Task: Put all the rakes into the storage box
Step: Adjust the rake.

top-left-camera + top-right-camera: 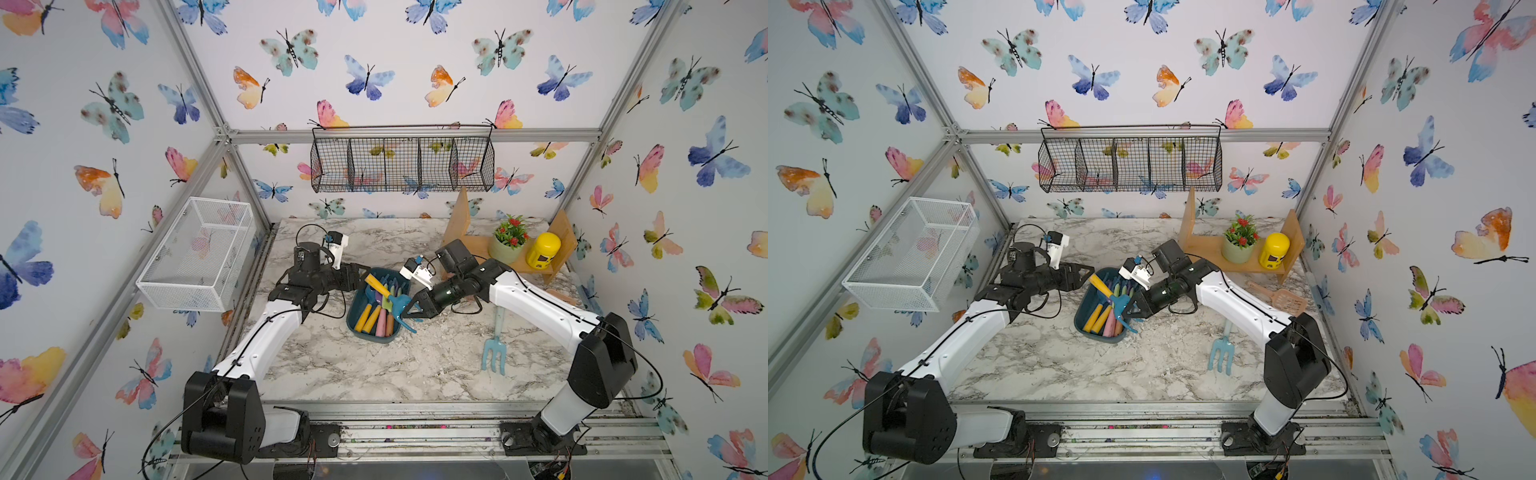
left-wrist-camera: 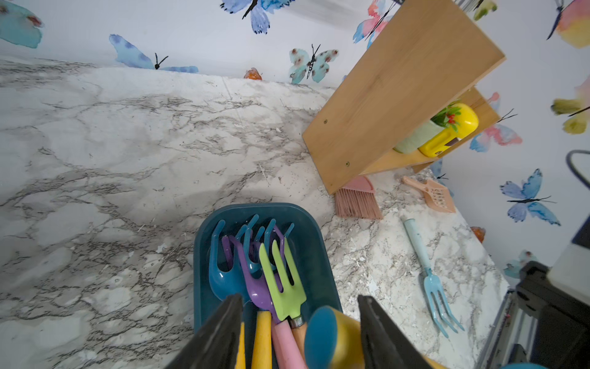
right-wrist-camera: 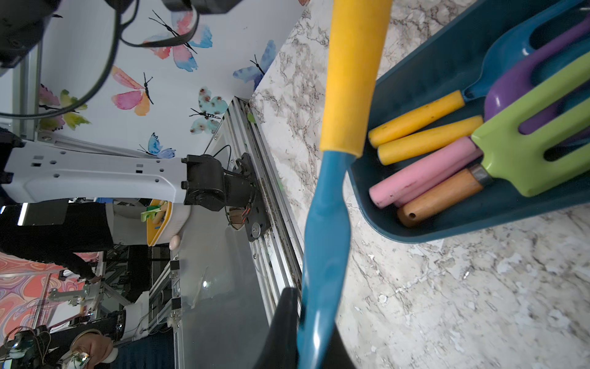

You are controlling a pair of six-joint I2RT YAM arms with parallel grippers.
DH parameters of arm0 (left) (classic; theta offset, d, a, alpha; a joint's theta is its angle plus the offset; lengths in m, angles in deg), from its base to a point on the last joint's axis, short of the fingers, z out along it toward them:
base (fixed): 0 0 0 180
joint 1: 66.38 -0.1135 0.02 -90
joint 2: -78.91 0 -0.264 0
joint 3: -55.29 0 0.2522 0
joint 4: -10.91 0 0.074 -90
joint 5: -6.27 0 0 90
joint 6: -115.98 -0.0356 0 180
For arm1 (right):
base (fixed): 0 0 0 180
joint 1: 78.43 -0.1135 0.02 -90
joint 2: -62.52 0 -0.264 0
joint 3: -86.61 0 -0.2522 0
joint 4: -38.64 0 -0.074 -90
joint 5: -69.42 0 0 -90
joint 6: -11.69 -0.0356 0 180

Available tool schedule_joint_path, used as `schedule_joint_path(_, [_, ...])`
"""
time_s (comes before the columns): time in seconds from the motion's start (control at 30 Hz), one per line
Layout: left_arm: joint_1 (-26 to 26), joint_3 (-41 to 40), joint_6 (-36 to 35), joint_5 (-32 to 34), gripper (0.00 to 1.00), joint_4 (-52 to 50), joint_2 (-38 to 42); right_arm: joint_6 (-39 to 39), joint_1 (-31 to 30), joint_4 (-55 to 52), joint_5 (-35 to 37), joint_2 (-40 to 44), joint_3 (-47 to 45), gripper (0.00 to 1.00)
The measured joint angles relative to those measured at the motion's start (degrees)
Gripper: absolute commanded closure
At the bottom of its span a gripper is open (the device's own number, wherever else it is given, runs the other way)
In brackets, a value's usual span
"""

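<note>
We hold the rake (image 1: 377,286) by its neck in the right gripper (image 1: 409,311), slanted over the storage box (image 1: 371,337); the left gripper (image 2: 299,298) gapes around its handle (no grip), so release could tip it out.

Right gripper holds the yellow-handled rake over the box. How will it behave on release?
Likely stiff: the rake shows no sag, though the right gripper grips only its neck. Its round handle may roll on tools piled in the storage box; with its head beyond the rim, it might tip out.
</note>
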Motion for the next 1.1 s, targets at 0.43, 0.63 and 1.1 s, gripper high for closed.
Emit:
schedule_joint_path(0.43, [-2.05,-10.01,18.78,-21.2,0.35,25.66,-3.1,2.03,0.02,-0.22,-0.57,0.0,2.01,0.98])
schedule_joint_path(0.63, [-2.34,-11.69,27.63,-25.2,0.6,36.52,-5.86,3.37,0.02,-0.72,-0.63,0.0,2.25,0.98])
schedule_joint_path(1.1, [-2.99,-11.3,41.9,-29.35,1.0,43.25,-6.25,9.44,0.7,-2.86,2.29,-1.38,3.74,0.48])
